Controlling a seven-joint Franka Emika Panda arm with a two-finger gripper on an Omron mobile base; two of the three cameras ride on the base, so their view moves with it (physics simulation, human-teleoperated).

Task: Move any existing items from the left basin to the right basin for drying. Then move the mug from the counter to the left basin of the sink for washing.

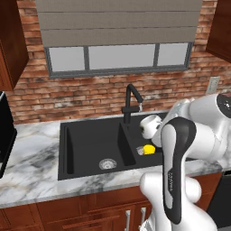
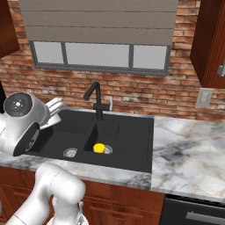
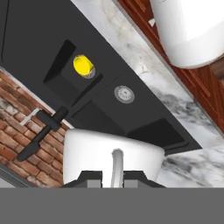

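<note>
We see the hand [image 3: 113, 177] clenched on the white mug [image 3: 111, 155], carried above the sink [image 1: 67, 169]. The left basin [image 1: 90, 146], the mug's goal, lies below it; the yellow cup [image 1: 149, 148] sits in the right basin [image 1: 131, 144].

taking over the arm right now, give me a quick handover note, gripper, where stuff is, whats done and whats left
Gripper: shut on the white mug, held up above the sink.
Yellow cup: in the narrower right basin, next to its drain.
Left basin: holds nothing but its silver drain.
Done: yellow cup moved over for drying; mug picked up off the counter.
Left: bring the mug down into the left basin and let go.
</note>
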